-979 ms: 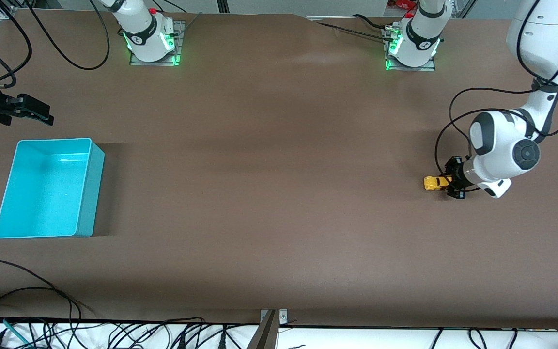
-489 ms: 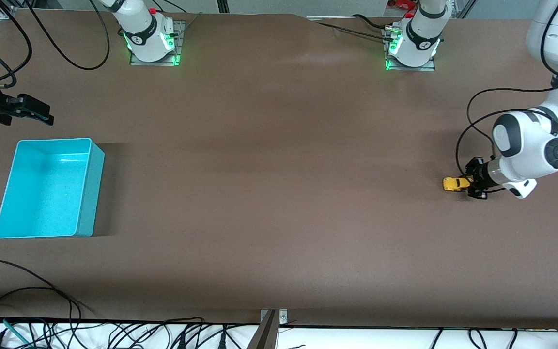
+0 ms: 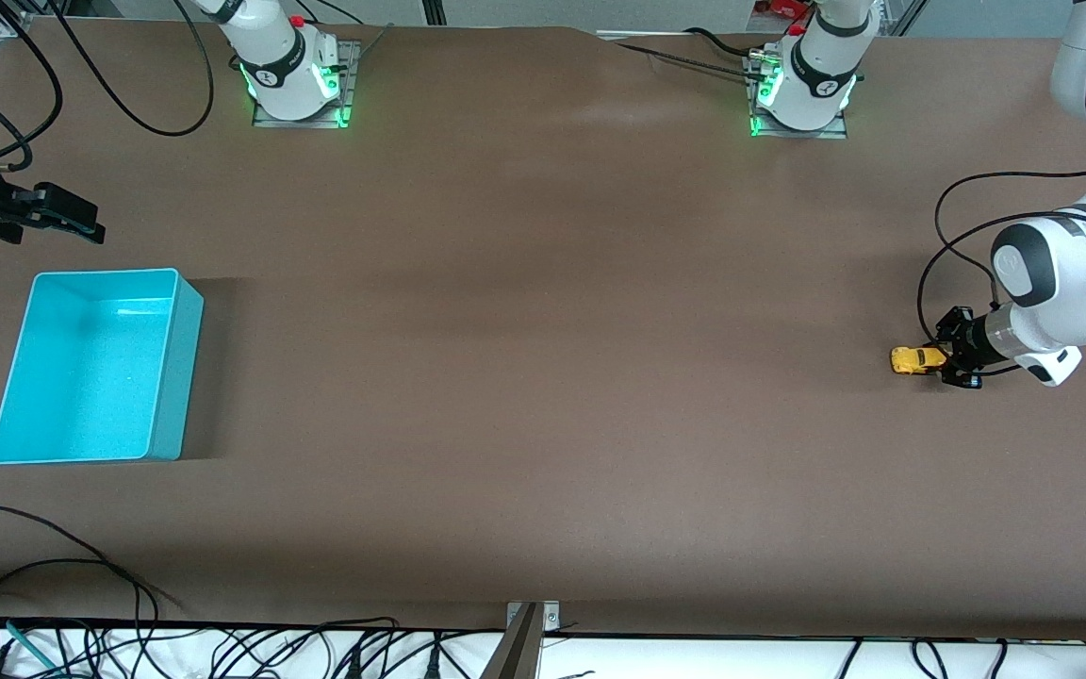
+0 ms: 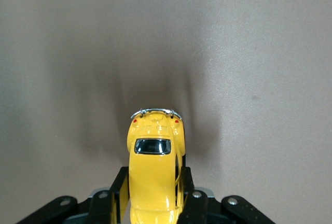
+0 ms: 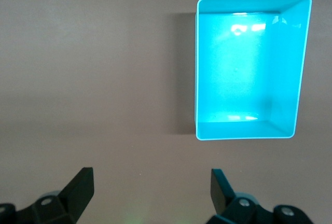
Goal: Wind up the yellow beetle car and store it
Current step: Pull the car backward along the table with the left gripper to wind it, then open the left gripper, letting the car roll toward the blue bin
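Front view: left gripper [image 3: 941, 361] jaws clamp the yellow car [image 3: 916, 359] on the bench [image 3: 543, 377] | right gripper [image 5: 150, 185] jaws spread, above bench beside turquoise bin [image 3: 90, 368]

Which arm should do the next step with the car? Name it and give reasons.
Left. Its pincer is shut on the tiny yellow beetle-shaped toy car on the table. The right pincer waits open over the table beside the turquoise plastic bin.

Left gripper [image 3: 950, 360] low, jaws clamped; right gripper [image 5: 150, 182] waiting, jaws apart.
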You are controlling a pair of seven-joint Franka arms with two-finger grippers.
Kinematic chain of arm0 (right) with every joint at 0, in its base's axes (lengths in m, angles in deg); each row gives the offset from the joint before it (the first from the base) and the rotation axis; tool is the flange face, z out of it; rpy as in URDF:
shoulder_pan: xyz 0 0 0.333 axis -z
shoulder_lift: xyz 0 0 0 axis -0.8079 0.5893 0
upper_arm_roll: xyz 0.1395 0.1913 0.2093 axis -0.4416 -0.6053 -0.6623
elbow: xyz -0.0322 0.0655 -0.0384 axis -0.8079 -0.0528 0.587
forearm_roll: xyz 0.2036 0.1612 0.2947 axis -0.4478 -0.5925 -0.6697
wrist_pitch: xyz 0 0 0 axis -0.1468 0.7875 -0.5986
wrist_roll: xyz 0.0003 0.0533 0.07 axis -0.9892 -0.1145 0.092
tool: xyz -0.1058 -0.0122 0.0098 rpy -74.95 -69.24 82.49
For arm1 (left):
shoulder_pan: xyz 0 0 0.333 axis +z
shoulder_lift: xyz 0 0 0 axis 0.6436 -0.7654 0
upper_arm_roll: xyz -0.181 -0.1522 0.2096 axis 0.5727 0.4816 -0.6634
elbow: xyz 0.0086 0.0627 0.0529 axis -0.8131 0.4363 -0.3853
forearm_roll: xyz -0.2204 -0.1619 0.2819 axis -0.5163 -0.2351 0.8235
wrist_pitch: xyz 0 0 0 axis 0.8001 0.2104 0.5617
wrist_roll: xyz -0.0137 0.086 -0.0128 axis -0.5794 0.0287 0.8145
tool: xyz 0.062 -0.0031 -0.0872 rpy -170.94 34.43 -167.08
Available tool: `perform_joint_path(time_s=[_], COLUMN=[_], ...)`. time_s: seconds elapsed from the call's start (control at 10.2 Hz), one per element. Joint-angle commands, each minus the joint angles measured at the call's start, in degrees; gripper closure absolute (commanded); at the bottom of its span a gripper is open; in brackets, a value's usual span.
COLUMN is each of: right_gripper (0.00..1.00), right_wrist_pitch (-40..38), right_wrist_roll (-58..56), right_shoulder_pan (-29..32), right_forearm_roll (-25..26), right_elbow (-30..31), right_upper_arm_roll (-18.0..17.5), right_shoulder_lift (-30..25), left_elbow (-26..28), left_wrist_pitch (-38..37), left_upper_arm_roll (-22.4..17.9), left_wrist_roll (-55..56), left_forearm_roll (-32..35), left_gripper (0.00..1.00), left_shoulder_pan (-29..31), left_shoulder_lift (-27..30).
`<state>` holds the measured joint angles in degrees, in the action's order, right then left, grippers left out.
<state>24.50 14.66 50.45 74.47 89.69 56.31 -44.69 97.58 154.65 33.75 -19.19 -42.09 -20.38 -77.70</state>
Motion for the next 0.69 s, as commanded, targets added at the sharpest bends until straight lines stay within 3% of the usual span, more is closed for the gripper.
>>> perform_joint_path(time_s=[0.0, 0.1, 0.2, 0.29, 0.39, 0.59], right_gripper=[0.00, 0.00, 0.00, 0.00, 0.00, 0.00], right_wrist_pitch=[-1.06, -1.06, -1.15, -1.15, -1.15, -1.15], right_wrist_roll=[0.34, 0.34, 0.34, 0.34, 0.34, 0.34], right_shoulder_pan=[-0.08, -0.08, -0.08, -0.08, -0.08, -0.08], right_forearm_roll=[-1.00, -0.92, -0.92, -0.92, -0.92, -0.92], right_elbow=[-1.32, -1.32, -1.32, -1.32, -1.32, -1.32], right_upper_arm_roll=[0.10, 0.01, 0.10, 0.01, 0.10, 0.01], right_shoulder_lift=[0.38, 0.38, 0.38, 0.38, 0.38, 0.38], left_elbow=[-4.56, -6.49, -7.82, -10.62, -13.95, -14.77], left_wrist_pitch=[-0.69, -3.85, -6.66, -9.91, -14.03, -16.09], left_upper_arm_roll=[-0.47, -0.56, -1.00, -1.09, -1.00, -1.09], left_wrist_roll=[-1.35, -0.82, 0.14, 1.98, 3.21, 3.31], left_forearm_roll=[1.51, 1.51, 1.86, 6.12, 7.91, 8.10], left_gripper=[0.85, 0.57, 0.08, 0.00, 0.00, 0.00], left_shoulder_pan=[0.01, -0.08, -0.34, -0.34, 0.00, -0.08], left_shoulder_lift=[-5.46, -5.46, -5.37, -5.11, -5.19, -5.10])
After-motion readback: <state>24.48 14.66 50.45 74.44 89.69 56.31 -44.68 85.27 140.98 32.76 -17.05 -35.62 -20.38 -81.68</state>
